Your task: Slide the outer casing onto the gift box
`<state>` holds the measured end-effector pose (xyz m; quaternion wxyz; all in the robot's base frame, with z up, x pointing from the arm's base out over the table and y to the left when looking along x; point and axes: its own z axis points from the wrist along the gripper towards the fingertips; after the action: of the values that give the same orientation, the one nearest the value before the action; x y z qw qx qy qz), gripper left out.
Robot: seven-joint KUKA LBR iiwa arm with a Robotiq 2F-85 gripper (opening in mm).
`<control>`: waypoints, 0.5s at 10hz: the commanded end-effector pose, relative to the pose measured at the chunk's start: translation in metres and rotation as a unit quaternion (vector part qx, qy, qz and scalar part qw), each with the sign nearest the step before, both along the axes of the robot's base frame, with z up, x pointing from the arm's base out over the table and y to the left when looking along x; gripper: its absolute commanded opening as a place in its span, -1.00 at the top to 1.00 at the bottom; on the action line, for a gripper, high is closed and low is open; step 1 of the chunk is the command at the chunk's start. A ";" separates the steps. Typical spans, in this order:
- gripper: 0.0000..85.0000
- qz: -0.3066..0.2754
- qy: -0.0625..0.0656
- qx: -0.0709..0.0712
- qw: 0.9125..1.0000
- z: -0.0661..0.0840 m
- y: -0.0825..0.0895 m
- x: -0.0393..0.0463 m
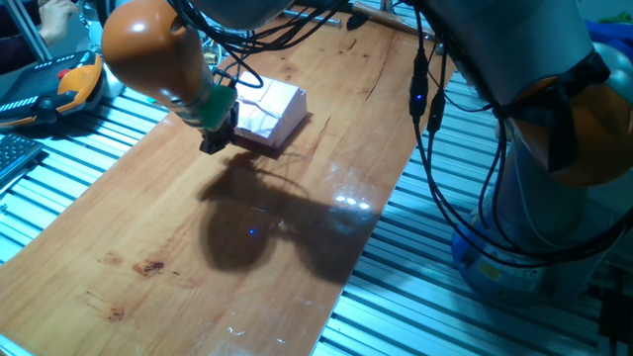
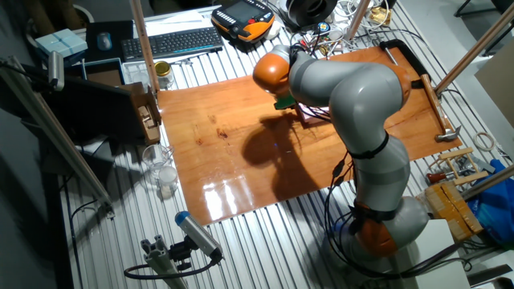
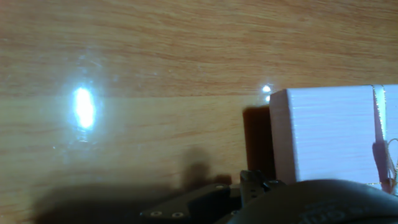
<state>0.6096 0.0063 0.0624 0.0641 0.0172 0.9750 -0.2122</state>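
Note:
The outer casing (image 1: 273, 111) is a pale pink flat sleeve with a cream ribbon, lying on the wooden table (image 1: 198, 247) toward its far side. In the hand view the casing (image 3: 326, 134) fills the right side, with the ribbon (image 3: 379, 146) at the frame edge. My gripper (image 1: 219, 134) is low over the table against the casing's left edge. Its dark body (image 3: 249, 190) shows at the bottom of the hand view, but the fingertips do not. The gift box tray with beige squares does not show apart from the casing. In the other fixed view my arm hides nearly all of the casing (image 2: 315, 117).
An orange teach pendant (image 1: 74, 84) lies off the table's left edge on the slatted metal bench. Black cables (image 1: 425, 99) hang over the table's right side. The robot base (image 2: 385, 229) stands beside the table. A keyboard (image 2: 173, 42) lies off the table's left edge.

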 end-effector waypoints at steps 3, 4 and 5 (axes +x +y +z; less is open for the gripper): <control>1.00 0.002 -0.003 -0.003 1.000 0.000 -0.003 -0.0020; 1.00 0.003 -0.003 -0.004 1.000 0.002 -0.005 -0.0026; 1.00 0.004 -0.003 -0.007 1.000 0.004 -0.007 -0.0039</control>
<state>0.6049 -0.0011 0.0670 0.0683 0.0130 0.9734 -0.2182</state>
